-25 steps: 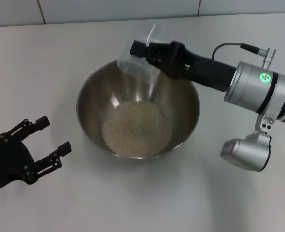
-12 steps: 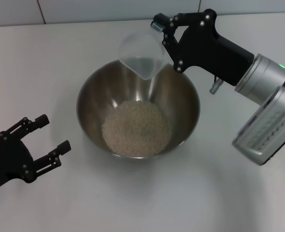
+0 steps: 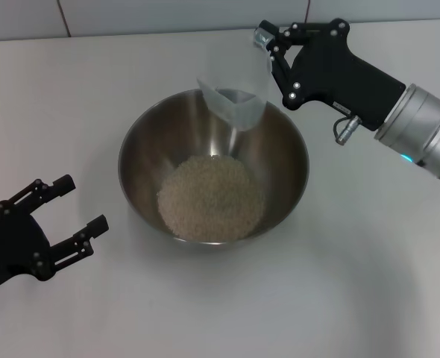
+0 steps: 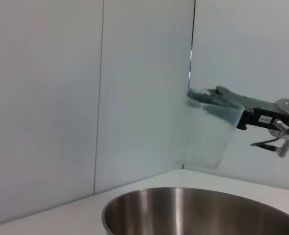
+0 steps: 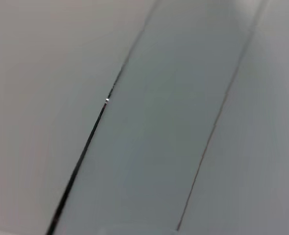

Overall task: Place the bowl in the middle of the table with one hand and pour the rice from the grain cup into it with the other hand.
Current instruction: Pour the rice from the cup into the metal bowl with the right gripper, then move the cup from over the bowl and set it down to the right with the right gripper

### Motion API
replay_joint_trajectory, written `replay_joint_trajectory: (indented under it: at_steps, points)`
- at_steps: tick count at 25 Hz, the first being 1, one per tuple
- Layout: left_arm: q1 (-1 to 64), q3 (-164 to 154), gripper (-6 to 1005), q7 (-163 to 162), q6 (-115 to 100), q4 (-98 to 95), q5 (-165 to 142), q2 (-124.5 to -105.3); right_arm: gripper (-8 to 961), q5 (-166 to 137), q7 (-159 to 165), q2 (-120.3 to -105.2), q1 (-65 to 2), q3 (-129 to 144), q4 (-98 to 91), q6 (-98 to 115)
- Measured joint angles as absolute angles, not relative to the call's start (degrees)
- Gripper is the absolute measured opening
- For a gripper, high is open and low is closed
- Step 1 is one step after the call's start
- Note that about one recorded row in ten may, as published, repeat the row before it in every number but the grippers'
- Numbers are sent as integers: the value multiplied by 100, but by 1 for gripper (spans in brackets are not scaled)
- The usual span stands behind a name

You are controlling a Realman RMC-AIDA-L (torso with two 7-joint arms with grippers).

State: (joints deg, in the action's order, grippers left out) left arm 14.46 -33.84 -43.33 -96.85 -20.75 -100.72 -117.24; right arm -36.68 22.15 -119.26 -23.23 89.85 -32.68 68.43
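The steel bowl [image 3: 212, 175] stands in the middle of the white table [image 3: 93, 89], with a pale heap of rice [image 3: 211, 198] in its bottom. My right gripper [image 3: 268, 63] is shut on the clear grain cup [image 3: 233, 97] and holds it above the bowl's far rim, nearly upright; the cup looks empty. The left wrist view shows the cup [image 4: 205, 132] above the bowl's rim [image 4: 193, 196]. My left gripper [image 3: 60, 224] is open and empty, low over the table left of the bowl.
A tiled wall [image 3: 168, 15] runs along the table's far edge. The right wrist view shows only wall tiles and their seams [image 5: 85, 147].
My right gripper has turned the cup back from tipped mouth-down toward upright and drawn it slightly right over the far rim. The rice heap and left arm have not moved.
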Motion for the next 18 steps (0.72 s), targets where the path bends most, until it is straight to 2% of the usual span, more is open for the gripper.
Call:
replay_joint_trajectory:
  at_steps: [9, 18]
  points:
    - [1449, -3384, 811, -4322, -9730, -2085, -10072, -11697, 14, -3634, 3149, -11952, -2198, 8894, -3169, 6847]
    - [1441, -3384, 810, -4335, -9752, -2083, -10072, -11691, 14, -3069, 3044, -11964, -1665, 7999, -3201, 7110]
